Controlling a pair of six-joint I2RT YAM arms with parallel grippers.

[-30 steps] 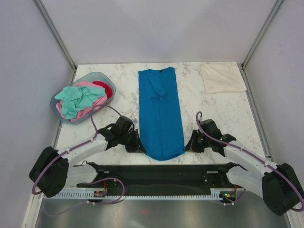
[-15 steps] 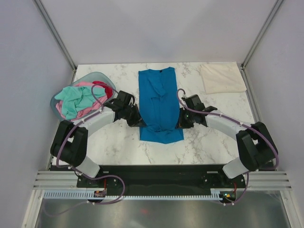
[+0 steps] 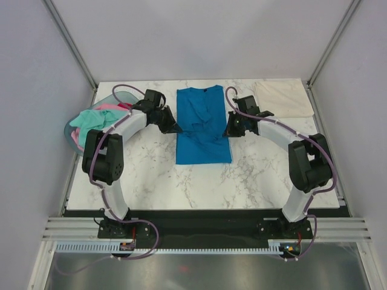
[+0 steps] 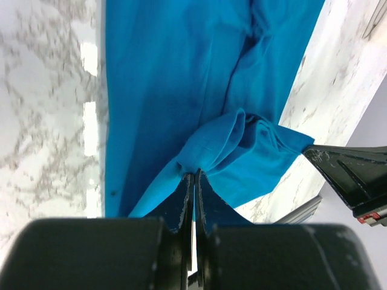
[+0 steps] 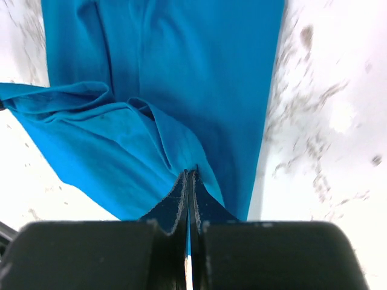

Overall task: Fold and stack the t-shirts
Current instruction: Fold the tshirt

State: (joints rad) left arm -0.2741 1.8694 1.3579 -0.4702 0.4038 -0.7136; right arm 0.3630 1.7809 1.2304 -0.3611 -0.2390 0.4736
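Observation:
The bright blue t-shirt (image 3: 203,124) lies lengthwise on the marble table (image 3: 151,181), its near end lifted and carried back over the rest. My left gripper (image 3: 175,129) is shut on the hem's left corner, which bunches at its tips (image 4: 195,173). On the other side my right gripper (image 3: 228,132) is shut on the right corner (image 5: 190,171). A folded cream t-shirt (image 3: 283,98) lies at the back right. Mint green (image 3: 97,122), pink and red shirts fill the basket (image 3: 71,133).
The pale blue-grey oval basket sits at the table's back left, right beside my left arm. Both arms reach far out over the table. White walls with metal posts close in the back and sides.
Both grippers carried the blue shirt's near hem away from the table's front edge toward the collar, so the shirt's visible length has shortened. The arms stretched out from their bases.

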